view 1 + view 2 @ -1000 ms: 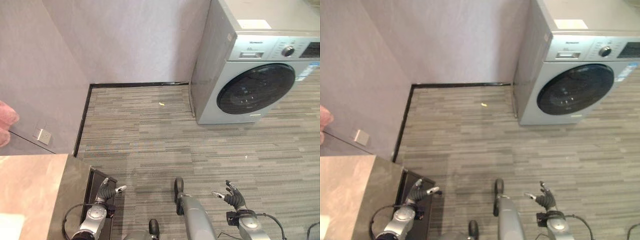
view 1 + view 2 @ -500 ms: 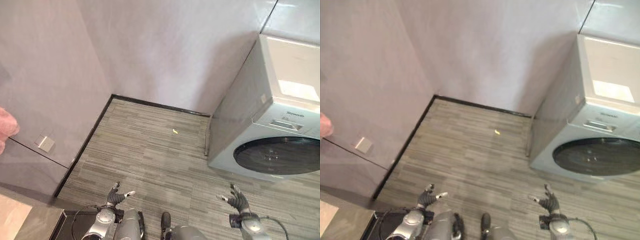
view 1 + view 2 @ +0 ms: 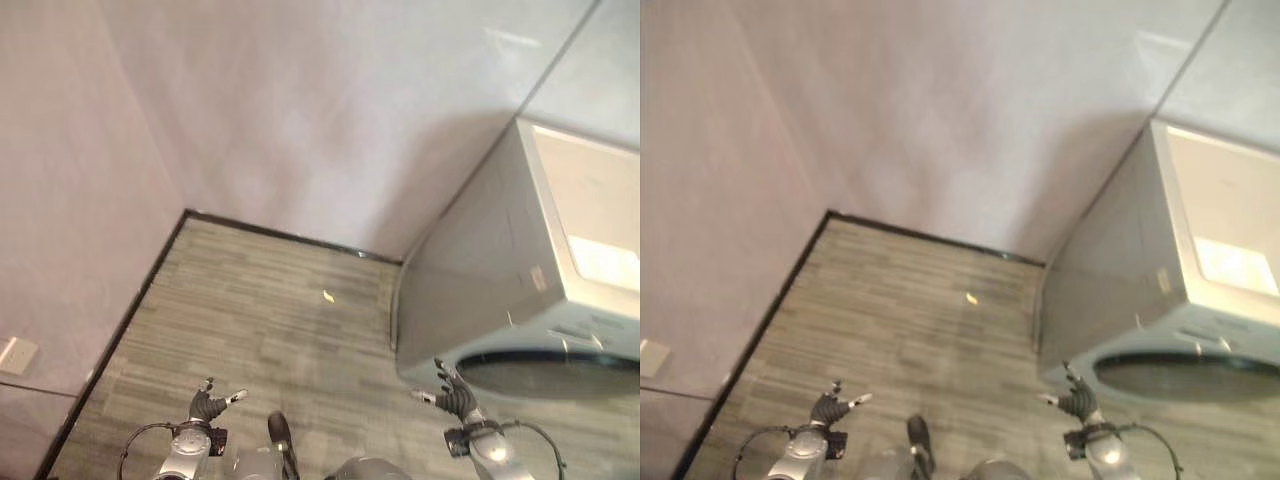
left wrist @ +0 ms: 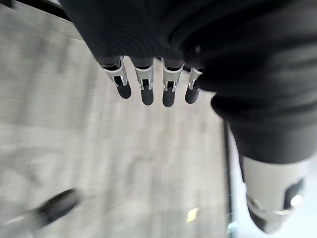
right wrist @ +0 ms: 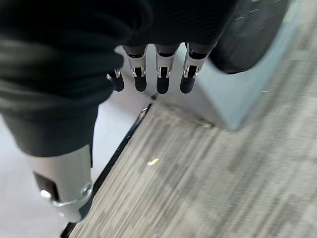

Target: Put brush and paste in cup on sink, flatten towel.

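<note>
Both hands hang low in front of the robot with nothing in them: the left hand (image 3: 207, 404) sits at the lower left of the head views, the right hand (image 3: 452, 400) at the lower right, each with fingers loosely spread and the thumb held apart. The left wrist view bears this out, its fingers (image 4: 143, 88) reaching straight out in a row over bare floor, and the right wrist view shows the same of the right hand's fingers (image 5: 161, 79), straight and parted, closed round nothing. Ahead of the left hand lies only striped grey floor (image 3: 260, 300) running up to a black skirting strip (image 3: 280, 235) at the foot of a plain wall (image 3: 300, 110); a small yellow scrap (image 3: 328, 296) lies on the floor between the two hands and well beyond them. Just past the right hand, and nearer to it than to the left, stands a silver washing machine (image 3: 500, 290) with its dark round door (image 3: 560, 372) facing the robot. A pale wall socket (image 3: 14, 355) sits low on the side wall, out beyond the left hand. Of the brush, the paste, the cup, the sink and the towel I can find no trace from either hand, so which way they lie, how their long axes run and which arm is nearer cannot be told. My judgement is that no part of the task is in reach from this stance, and that the coming move calls for bringing the sink into view before either arm is chosen.
</note>
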Motion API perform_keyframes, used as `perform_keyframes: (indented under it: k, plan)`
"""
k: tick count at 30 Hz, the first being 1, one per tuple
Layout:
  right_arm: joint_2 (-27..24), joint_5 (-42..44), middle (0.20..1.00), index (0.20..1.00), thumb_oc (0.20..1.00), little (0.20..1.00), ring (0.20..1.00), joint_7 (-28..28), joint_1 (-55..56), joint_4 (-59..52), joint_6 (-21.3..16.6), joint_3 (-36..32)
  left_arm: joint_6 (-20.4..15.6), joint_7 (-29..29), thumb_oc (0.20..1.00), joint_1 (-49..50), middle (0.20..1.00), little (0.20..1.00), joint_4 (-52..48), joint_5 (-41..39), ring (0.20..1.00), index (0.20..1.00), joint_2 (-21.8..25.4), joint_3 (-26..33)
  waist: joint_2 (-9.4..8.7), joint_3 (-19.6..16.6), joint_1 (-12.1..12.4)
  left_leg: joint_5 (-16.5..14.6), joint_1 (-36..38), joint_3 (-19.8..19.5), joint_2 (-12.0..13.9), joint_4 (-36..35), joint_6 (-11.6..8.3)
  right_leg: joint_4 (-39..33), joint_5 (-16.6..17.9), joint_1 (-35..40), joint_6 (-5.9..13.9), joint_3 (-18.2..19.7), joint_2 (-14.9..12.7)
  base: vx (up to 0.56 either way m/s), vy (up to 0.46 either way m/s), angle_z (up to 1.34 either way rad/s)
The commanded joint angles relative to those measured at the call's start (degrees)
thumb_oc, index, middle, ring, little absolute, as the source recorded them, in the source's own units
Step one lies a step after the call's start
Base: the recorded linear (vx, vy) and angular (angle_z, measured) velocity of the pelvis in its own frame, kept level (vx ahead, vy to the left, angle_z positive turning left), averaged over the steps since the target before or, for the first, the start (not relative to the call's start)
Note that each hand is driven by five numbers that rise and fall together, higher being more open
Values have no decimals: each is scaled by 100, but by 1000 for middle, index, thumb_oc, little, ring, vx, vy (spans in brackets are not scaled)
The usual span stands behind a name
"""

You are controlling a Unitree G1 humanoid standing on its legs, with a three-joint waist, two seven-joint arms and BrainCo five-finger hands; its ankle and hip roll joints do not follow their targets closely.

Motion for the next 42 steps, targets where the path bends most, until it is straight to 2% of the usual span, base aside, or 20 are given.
perform_keyframes:
  k: [1, 2, 4, 5, 6, 7, 8, 12, 13, 17, 19, 20, 21, 23, 24, 37, 38, 39, 41, 42]
  plan:
    - [-3, -83, 1000, 1000, 1000, 1000, 1000, 59, -260, -18, -168, 10, -132, 139, 1000, 43, 1000, 1000, -197, 32, 1000, 1000, 266, 19, 104, 10, 110, 0, -272, -97, 228, 355, -558, -1984, 1164, 4, 303, 380, -335, 271, -46, 116]
    - [-18, -72, 1000, 1000, 1000, 1000, 1000, 63, -222, -60, -181, 18, -139, 132, 1000, 6, 1000, 1000, -119, 11, 1000, 1000, 244, -15, 104, 17, 28, -72, -141, -430, 110, 358, -618, -2615, 1030, -151, 243, 520, -326, 424, -95, 143]
    - [-31, -31, 1000, 1000, 1000, 1000, 1000, 92, -139, -100, -188, 56, -150, 97, 1000, -57, 1000, 1000, -39, 5, 1000, 1000, 205, -98, 66, 4, -96, -136, -25, -904, -82, 352, -641, -3138, 1137, -371, 298, 1289, -3, 322, -91, 149]
    - [-32, -30, 1000, 1000, 1000, 1000, 1000, 92, -137, -99, -189, 56, -150, 97, 1000, -56, 1000, 1000, -38, 4, 1000, 1000, 204, -100, 72, 15, -107, -145, -9, -919, -81, 354, -641, -3143, 1129, -348, 299, 1274, -4, 254, -101, 191]
    - [-111, -53, 1000, 1000, 1000, 1000, 1000, 105, -97, -114, -190, 112, -181, 73, 1000, -186, 1000, 1000, 15, 30, 1000, 1000, 200, -212, 19, 26, -216, -237, 34, -1389, -300, 417, -687, -3557, 1298, -514, 353, 2076, 266, 177, -84, 191]
    - [-113, -52, 1000, 1000, 1000, 1000, 1000, 105, -97, -112, -192, 112, -183, 73, 1000, -186, 1000, 1000, 17, 29, 1000, 1000, 197, -212, 28, 29, -231, -247, 36, -1406, -297, 425, -687, -3558, 1291, -504, 352, 2059, 265, 324, -183, 229]
    - [-172, -75, 1000, 1000, 1000, 1000, 1000, 135, -52, -193, -181, 128, -196, 73, 1000, -221, 1000, 1000, 87, 78, 1000, 1000, 195, -264, -62, -5, -219, -328, 85, -1831, -468, 515, -719, -3734, 1394, -403, 380, 2122, 265, 170, -144, 181]
    - [-203, -59, 1000, 1000, 1000, 1000, 1000, 173, -174, 0, -215, 164, -238, 66, 1000, -148, 1000, 1000, 139, 96, 1000, 1000, 176, -296, -92, -106, -130, -258, 12, -2142, -498, 474, -774, -3843, 1354, -153, 304, 1916, 167, 102, -150, 142]
    - [-258, -62, 1000, 1000, 1000, 1000, 1000, 196, -277, 79, -225, 180, -271, 59, 1000, -55, 1000, 1000, 109, 26, 1000, 1000, 182, -249, -95, -183, -18, -147, -32, -2253, -462, 357, -852, -4097, 1372, -2, 260, 1624, 98, 123, -238, 62]
    - [-330, -35, 1000, 1000, 1000, 1000, 1000, 234, -311, 123, -240, 144, -292, 12, 1000, 54, 1000, 1000, 93, -67, 1000, 1000, 219, -192, -89, -293, 72, 7, -65, -2464, -349, 101, -980, -4362, 1372, 169, 221, 1203, -23, 68, -123, 71]
    - [-361, 6, 1000, 1000, 1000, 1000, 1000, 212, -345, 211, -253, 120, -300, -6, 1000, 92, 1000, 1000, -20, -89, 1000, 1000, 259, -202, -87, -306, 70, 69, -145, -2483, -269, 90, -1057, -4466, 1358, 246, 197, 909, -134, 38, -112, 55]
    - [-398, 37, 1000, 1000, 1000, 1000, 1000, 177, -380, 234, -256, 34, -271, 6, 1000, 60, 1000, 1000, -14, -63, 1000, 1000, 261, -194, -94, -283, -73, -34, -231, -1628, -23, 239, -1052, -4539, 1346, 356, 219, 597, -304, 21, -99, 56]
    - [-398, 37, 1000, 1000, 1000, 1000, 1000, 177, -383, 234, -256, 34, -270, 6, 1000, 58, 1000, 1000, -14, -63, 1000, 1000, 261, -193, -95, -294, -77, -23, -252, -1630, -26, 240, -1052, -4545, 1357, 340, 220, 595, -307, -15, -11, 152]
    - [-388, 10, 1000, 1000, 1000, 1000, 1000, 119, -435, 380, -223, 6, -230, 9, 1000, -7, 1000, 1000, 82, -58, 1000, 1000, 256, -122, -110, -293, -216, -78, -213, -446, 386, 306, -1065, -4580, 1365, 428, 262, 359, -468, 1, 39, 162]
    - [-336, -26, 1000, 1000, 1000, 1000, 1000, 108, -425, 470, -185, 36, -230, 21, 1000, 2, 1000, 1000, 143, -125, 1000, 1000, 258, -24, -35, -368, -204, -4, -119, -317, 496, 65, -1102, -4499, 1318, 451, 270, 202, -504, 34, 44, 68]
    - [-68, -87, 1000, 1000, 1000, 1000, 1000, 221, -591, 803, -142, 163, -285, -56, 1000, 266, 1000, 1000, 230, -241, 1000, 1000, 340, 185, 125, -485, -7, -248, 120, -567, 102, 89, -809, -3798, 1346, 586, 427, 257, -880, 84, 153, 13]
    - [-73, -112, 1000, 1000, 1000, 1000, 1000, 269, -605, 762, -159, 201, -290, -94, 1000, 291, 1000, 1000, 128, -220, 1000, 1000, 392, 181, 185, -393, -23, -305, 215, -680, -6, 100, -702, -3029, 1562, 320, 419, 394, -934, 45, 193, 13]
    - [-74, -112, 1000, 1000, 1000, 1000, 1000, 269, -606, 763, -159, 202, -289, -94, 1000, 292, 1000, 1000, 126, -220, 1000, 1000, 392, 182, 181, -393, -20, -306, 214, -676, -10, 100, -700, -3011, 1554, 309, 421, 401, -939, 60, 252, 10]
    - [-96, -99, 1000, 1000, 1000, 1000, 1000, 316, -588, 714, -180, 214, -284, -127, 1000, 291, 1000, 1000, -9, -174, 1000, 1000, 453, 147, 224, -283, -79, -300, 262, -795, -19, 140, -647, -2330, 1719, 78, 388, 645, -829, 35, 119, 7]
    - [-100, 216, 1000, 1000, 1000, 1000, 1000, 415, -524, 612, -212, 175, -239, -155, 1000, 220, 1000, 1000, -142, -23, 1000, 1000, 535, 20, 245, -166, -302, -291, 365, -1075, -50, 117, -639, -1945, 1551, -248, 330, 1220, -238, 36, 77, 19]
